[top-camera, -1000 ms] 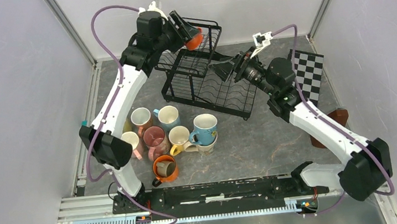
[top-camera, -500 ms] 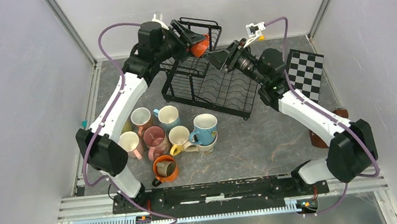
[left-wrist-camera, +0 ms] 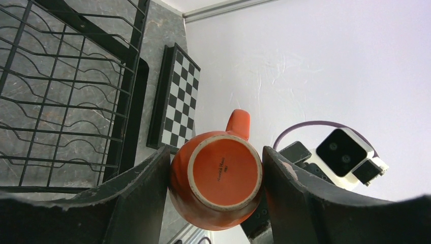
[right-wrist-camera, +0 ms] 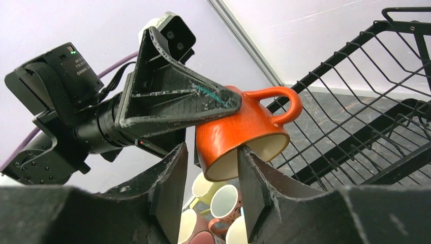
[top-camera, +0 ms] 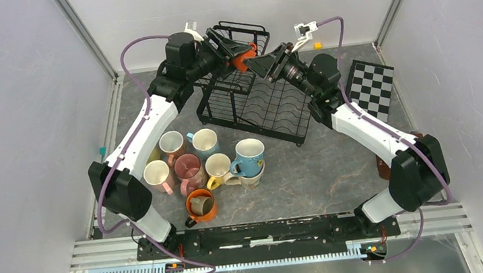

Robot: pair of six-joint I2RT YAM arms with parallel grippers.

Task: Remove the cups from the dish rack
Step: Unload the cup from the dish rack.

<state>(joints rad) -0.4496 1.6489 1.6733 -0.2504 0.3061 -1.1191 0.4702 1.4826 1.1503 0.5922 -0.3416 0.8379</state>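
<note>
Here, your left gripper (left-wrist-camera: 216, 158) was clamped on the orange mug (right-wrist-camera: 239, 127). One finger (left-wrist-camera: 147, 188) lay on each side of the mug's body, with its base facing that wrist's camera. Your right gripper (right-wrist-camera: 212, 155) stood with its jaws part-way apart astride the mug's rim, apparently one finger outside the wall and one at the mouth. A gap showed beside the outer finger, so no second grip was evident.

The mug hung tilted in the air, mouth down toward your right wrist. It was over the raised upper basket (top-camera: 251, 32) of the black wire dish rack (top-camera: 270, 110) and touched neither. Nearer your bases, the other mugs (top-camera: 204, 161) stood bunched on the table (top-camera: 323, 162).

Hazards, as judged:
- **Early release.** If you loosened the left fingers before the right pair had bitten, the mug would likely fall onto the rack wires. It could also bounce into the bunched mugs and chip.
- **Weak pinch.** A grip on a thin glazed wall near the rim gives little purchase. The mug could swing about that pinch once it hung from your right arm alone.
- **Arms in conflict.** With both pairs clamped, any travel by one arm would set them pulling against each other and could wrench the mug free.
- **Finger contact.** Your right fingers stood close to the left ones, and a touch there could shift the hold.
</note>
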